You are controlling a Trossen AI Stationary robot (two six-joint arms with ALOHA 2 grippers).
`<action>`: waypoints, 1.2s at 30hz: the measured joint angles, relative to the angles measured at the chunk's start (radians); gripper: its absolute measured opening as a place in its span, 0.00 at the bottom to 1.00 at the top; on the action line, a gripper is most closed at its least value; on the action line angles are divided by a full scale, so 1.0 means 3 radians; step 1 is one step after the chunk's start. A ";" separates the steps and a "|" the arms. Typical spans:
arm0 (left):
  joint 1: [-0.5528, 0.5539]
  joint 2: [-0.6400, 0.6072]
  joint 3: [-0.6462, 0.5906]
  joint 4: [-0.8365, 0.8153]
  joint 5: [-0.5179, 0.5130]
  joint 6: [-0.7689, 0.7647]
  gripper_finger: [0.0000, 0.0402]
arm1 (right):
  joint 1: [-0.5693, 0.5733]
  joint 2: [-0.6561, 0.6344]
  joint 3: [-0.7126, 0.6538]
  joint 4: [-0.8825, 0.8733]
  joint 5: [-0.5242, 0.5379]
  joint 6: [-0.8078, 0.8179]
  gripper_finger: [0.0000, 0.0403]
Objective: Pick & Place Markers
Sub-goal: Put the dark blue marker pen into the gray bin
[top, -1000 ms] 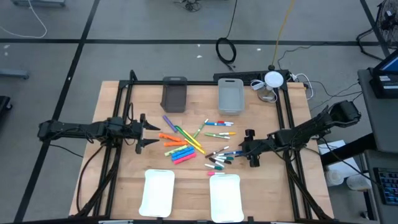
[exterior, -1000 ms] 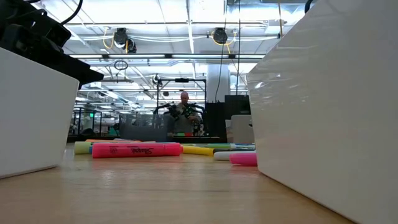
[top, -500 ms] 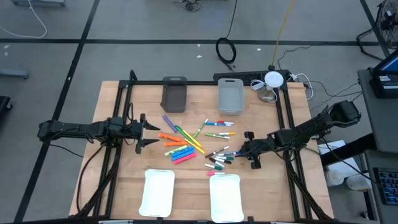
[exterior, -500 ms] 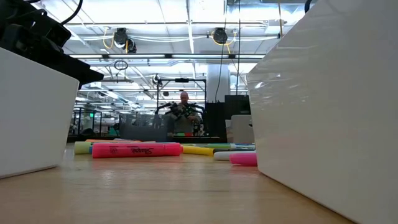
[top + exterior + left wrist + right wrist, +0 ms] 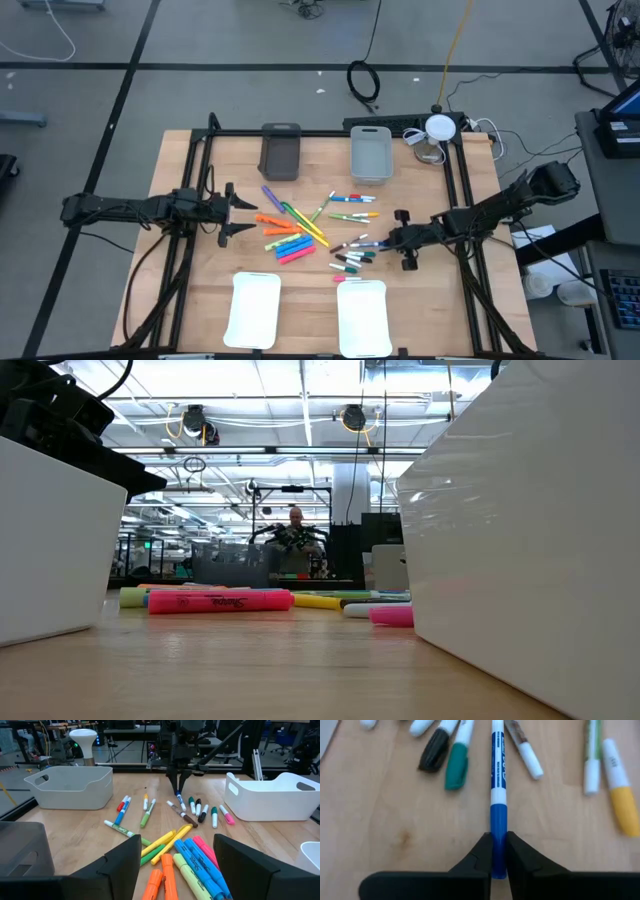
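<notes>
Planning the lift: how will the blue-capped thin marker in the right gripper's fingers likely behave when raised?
The blue-capped marker looks like a stiff, slim plastic barrel, so probably light and unbending. The right gripper pinches only its cap end, so the long free end may droop or pivot. Being round and smooth, it could slip, or roll if dropped.

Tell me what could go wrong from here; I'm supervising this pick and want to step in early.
The right gripper pinches the blue marker only at its cap end, so the long barrel could droop or swing out on lifting. The green-capped and brown markers lie close beside it and could get nudged. The left gripper waits open, clear of this.
</notes>
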 joint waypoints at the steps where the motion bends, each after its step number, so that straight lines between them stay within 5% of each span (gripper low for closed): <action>1: 0.0001 0.0000 0.0000 -0.0001 0.0000 0.0000 0.62 | 0.0010 -0.0024 0.0003 0.0026 0.0012 -0.0028 0.05; 22: 0.0001 -0.0001 0.0001 0.0001 0.0000 0.0000 0.62 | -0.0101 -0.0694 0.0015 0.0526 0.0257 -0.0057 0.05; 31: 0.0001 0.0000 0.0000 0.0000 0.0001 0.0000 0.62 | -0.0635 -0.0698 0.0018 0.1037 0.0239 -0.0086 0.05; 36: -0.0001 0.0001 0.0000 0.0000 0.0001 0.0000 0.62 | -0.1111 -0.0698 0.0247 0.0813 0.0239 -0.0177 0.05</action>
